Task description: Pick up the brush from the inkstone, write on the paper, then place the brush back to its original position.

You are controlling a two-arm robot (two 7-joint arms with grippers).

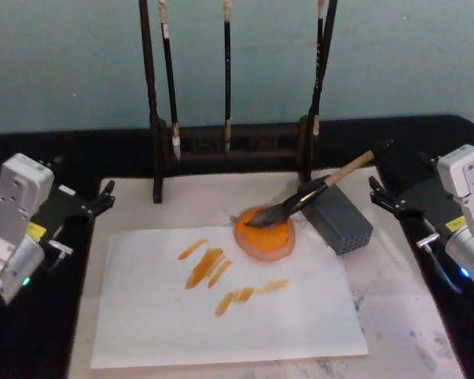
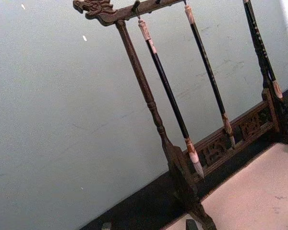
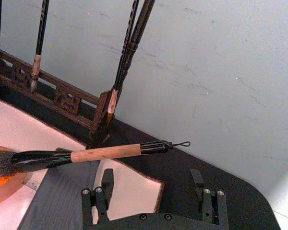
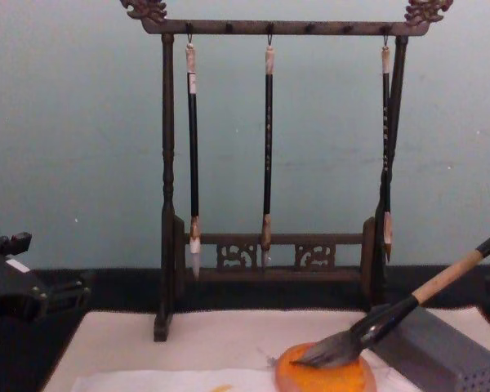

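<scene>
A dark surface [image 1: 51, 343] is seen carrying a pale felt mat [image 1: 403, 316], on which a white sheet of paper [image 1: 221, 324] is laid toward the robot, already marked with several orange strokes [image 1: 209, 264]. Behind it a carved brush rack [image 4: 168, 163] is stood, with three thin brushes [image 4: 193, 163] hung from its bar. A grey perforated block [image 1: 344, 221] is set just right of the inkstone [image 1: 268, 241], which lies at the paper's far edge. The left claw [image 1: 104, 197] is held off the mat's left edge, spread open and empty; the right claw [image 3: 151, 178] is held just off the mat on the right, near the brush's black end, spread wide with nothing gripped. The brush [image 1: 316, 188] is found with its bristles in the inkstone and its handle propped across the block, slanting up to the right. With strokes laid down and the brush returned, the task is judged complete, or else a fresh round is about to begin. If so, the tan handle above the block would need to be closed on by the right claw and lifted without the dish being dragged.
</scene>
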